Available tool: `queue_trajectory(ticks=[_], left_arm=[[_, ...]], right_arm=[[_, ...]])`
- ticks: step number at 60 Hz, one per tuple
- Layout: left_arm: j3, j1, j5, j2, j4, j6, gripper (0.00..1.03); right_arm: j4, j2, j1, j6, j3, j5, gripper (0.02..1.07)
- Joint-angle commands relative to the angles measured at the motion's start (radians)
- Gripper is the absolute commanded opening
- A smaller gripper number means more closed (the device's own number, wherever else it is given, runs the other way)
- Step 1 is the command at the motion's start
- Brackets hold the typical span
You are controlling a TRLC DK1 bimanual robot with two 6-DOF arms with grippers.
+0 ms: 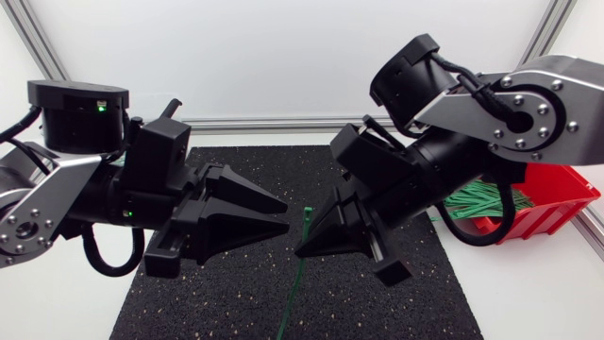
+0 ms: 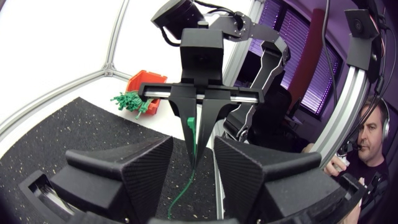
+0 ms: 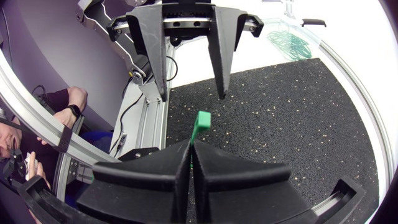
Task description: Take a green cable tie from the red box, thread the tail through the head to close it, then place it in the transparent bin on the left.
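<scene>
Where its two fingers meet, the right tool (image 3: 191, 152) is clenched on a green tie (image 3: 200, 121), the fingers pressed flat together with only the thin strap between them. Just past the fingertips the tie's square head sticks out. Under the tool the tail hangs free toward the mat (image 1: 377, 302), not threaded, so the tie is unclosed. Whether the tail's end touches the mat I cannot tell.

Straight ahead of the right tool, tip facing tip, is the left tool (image 1: 286, 215). It is released: its fingers stand well apart. The tie's head sits just ahead of the gap between them, near the fingertips but apart from both. From the left wrist, the strap lines up with the middle of that gap.

Both tools are over the black speckled mat, which lies on the white table (image 1: 514, 302).

Behind the right tool, beside its arm and off the mat's edge, stands the red box (image 1: 557, 212). A heap of loose green ties (image 1: 475, 201) lies in it, some reaching over the rim nearest the tool. Behind the left tool, past the mat's far corner in the right wrist view, stands the bin (image 3: 318, 42), transparent, with thin green loops (image 3: 287, 45) lying inside.
</scene>
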Motion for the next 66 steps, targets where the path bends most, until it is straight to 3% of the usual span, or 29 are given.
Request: queue_trajectory(ticks=[1, 48, 66], left_arm=[[-0.005, -0.002, 0.013, 0.013, 0.054, 0.032, 0.48], [-0.007, -0.047, 0.013, 0.112, 0.12, 0.031, 0.42], [-0.01, -0.045, 0.013, 0.104, 0.142, 0.029, 0.3]], right_arm=[[0.004, 0.02, -0.009, -0.02, 0.0, -0.019, 0.08], [0.069, 0.049, -0.031, -0.017, -0.006, -0.062, 0.08], [0.077, 0.036, -0.02, -0.013, -0.02, -0.06, 0.08]])
